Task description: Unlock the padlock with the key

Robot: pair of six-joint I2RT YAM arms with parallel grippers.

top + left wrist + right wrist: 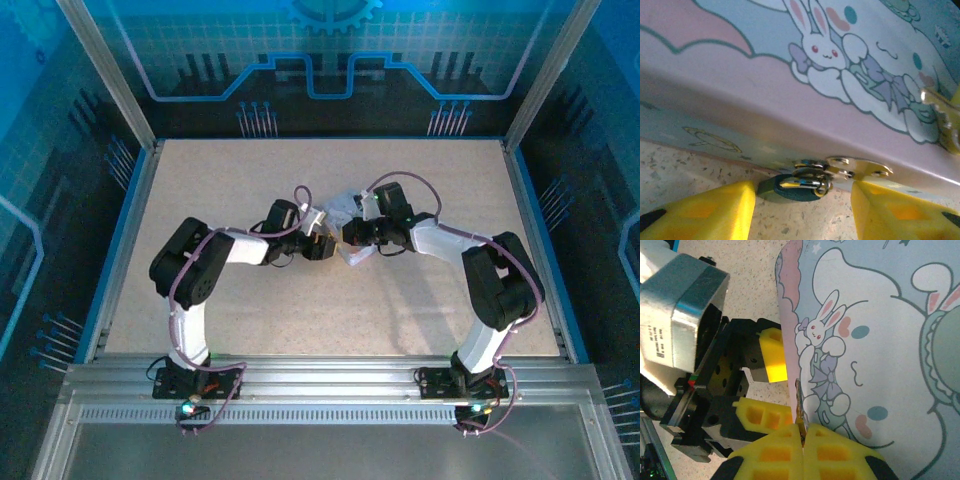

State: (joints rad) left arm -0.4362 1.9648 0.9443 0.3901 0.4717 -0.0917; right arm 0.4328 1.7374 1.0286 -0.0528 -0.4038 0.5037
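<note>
Jaws on my left arm are standing partly open, and the two yellow left fingers (700, 210) are resting low on the table (670, 165), one on each side of the padlock (790, 187). The left one is sitting just beside the dark body, though I cannot tell whether it is touching. The right one is standing clear of it. These jaws are holding nothing.

Jaws on my right arm are pressing fully together, and the right fingers (840, 452) are pinching the key (799, 407) edge-on against the printed lid. From my left wrist the key (940, 107) is showing at the right edge, above the lid and well apart from the padlock.

I am counting one padlock, one key and one tin box (765, 90). The box (345, 208) is lying mid-table between my two arms.

The padlock is hanging at the near wall of the box, with its shackle looping through the shiny metal hasp (850, 167) and its body lying down by the table. The box is sitting closed with the hasp folded down over its front, so I cannot tell what it is holding.
</note>
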